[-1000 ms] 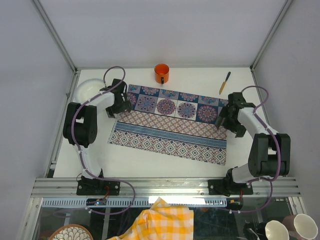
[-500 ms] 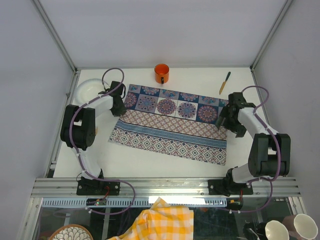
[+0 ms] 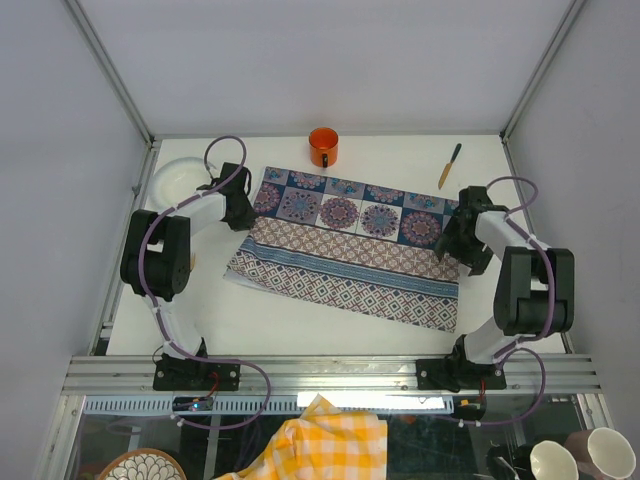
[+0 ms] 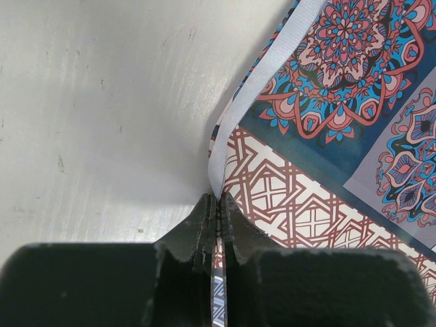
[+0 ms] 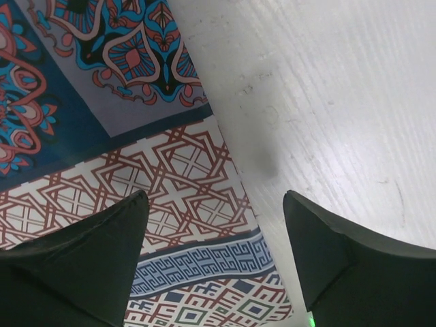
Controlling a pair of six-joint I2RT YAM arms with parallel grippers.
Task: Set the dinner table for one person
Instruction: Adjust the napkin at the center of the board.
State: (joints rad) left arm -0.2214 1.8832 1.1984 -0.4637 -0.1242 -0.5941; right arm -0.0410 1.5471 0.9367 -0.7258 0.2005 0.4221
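My left gripper [image 4: 218, 203] is pinching the left edge of the blue-and-purple tile-print cloth [image 3: 345, 255]; my right gripper [image 5: 214, 204] is standing open over the right edge.

I see my two robot arms from above. The left arm [image 3: 165, 255] and the right arm [image 3: 525, 290] are each built of glossy white tubular links joined by chunky matte-black joint housings. A thin mauve cable [image 3: 226, 138] runs along each arm in loose loops, and each arm ends in a flat black base plate [image 3: 195, 372].

Through the wrist cameras, the left gripper [image 4: 218, 204] has matte-black fingers [image 4: 184, 238] with stepped, notched inner edges. The right gripper [image 5: 214, 204] has smooth black wedge-shaped fingers, with a small green light [image 5: 310, 320] glowing beneath one.
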